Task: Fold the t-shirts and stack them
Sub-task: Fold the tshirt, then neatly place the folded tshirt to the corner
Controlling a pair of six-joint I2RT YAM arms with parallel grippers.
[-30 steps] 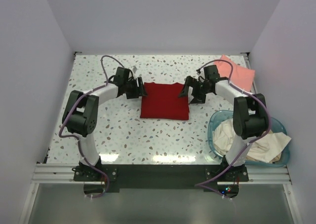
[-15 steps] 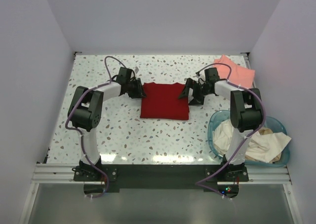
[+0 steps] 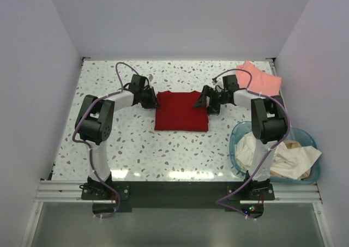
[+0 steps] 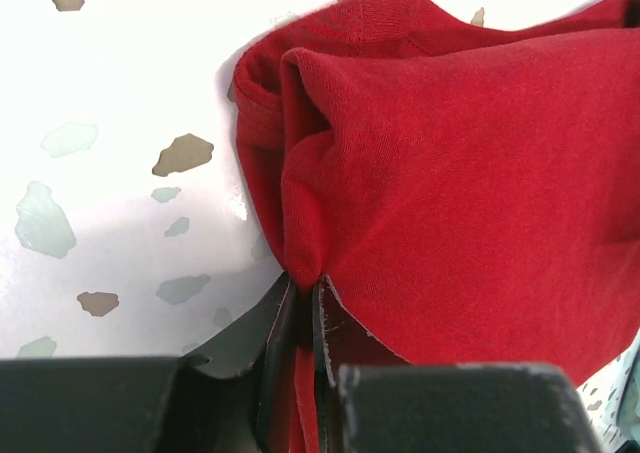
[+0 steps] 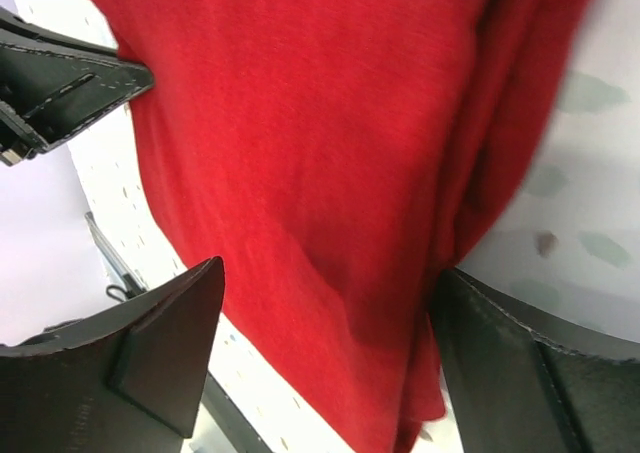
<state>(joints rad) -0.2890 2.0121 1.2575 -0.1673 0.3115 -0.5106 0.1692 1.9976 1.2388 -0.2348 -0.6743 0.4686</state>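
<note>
Right fingers (image 3: pixel 206 101) have edged onto the dark red t-shirt (image 3: pixel 181 113), spread wide; left fingers (image 3: pixel 154 101) pinch its left edge.

My gripper (image 5: pixel 322 361) stands wide apart, with one black finger in the lower left corner of the frame and the other in the lower right. The red shirt (image 5: pixel 300 153) lies between them and fills the middle from top to bottom. Its bunched, layered edge runs down the right side to the inner face of my lower-right finger. The speckled white table (image 5: pixel 590 193) shows at the right and in a strip at the left. The left gripper (image 5: pixel 120 78) pokes in at the upper left, meeting the shirt's edge.
</note>
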